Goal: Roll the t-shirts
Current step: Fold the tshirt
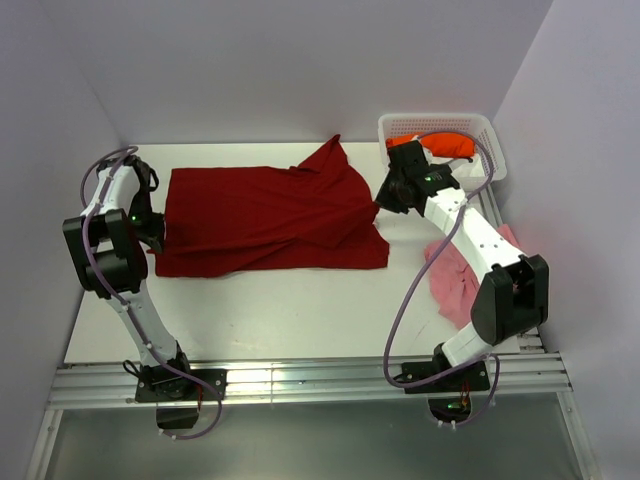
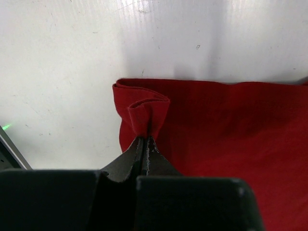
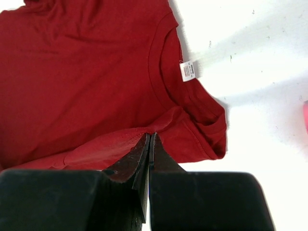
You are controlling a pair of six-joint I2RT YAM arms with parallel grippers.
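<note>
White worktop (image 1: 250, 320) is carrying the dark red t-shirt (image 1: 260, 215), lying across the middle of the overhead frame with its long axis running left to right. Your left hand (image 2: 146, 140) is clenching a fold at the shirt's left edge, and your right hand (image 3: 150, 138) is clamping cloth at its right end, so each is sitting at one end of that axis. Upper right, the white basket (image 1: 490, 132) is holding the orange t-shirt (image 1: 447, 146). The pink t-shirt (image 1: 455, 280) is lying at right, outside it.
</note>
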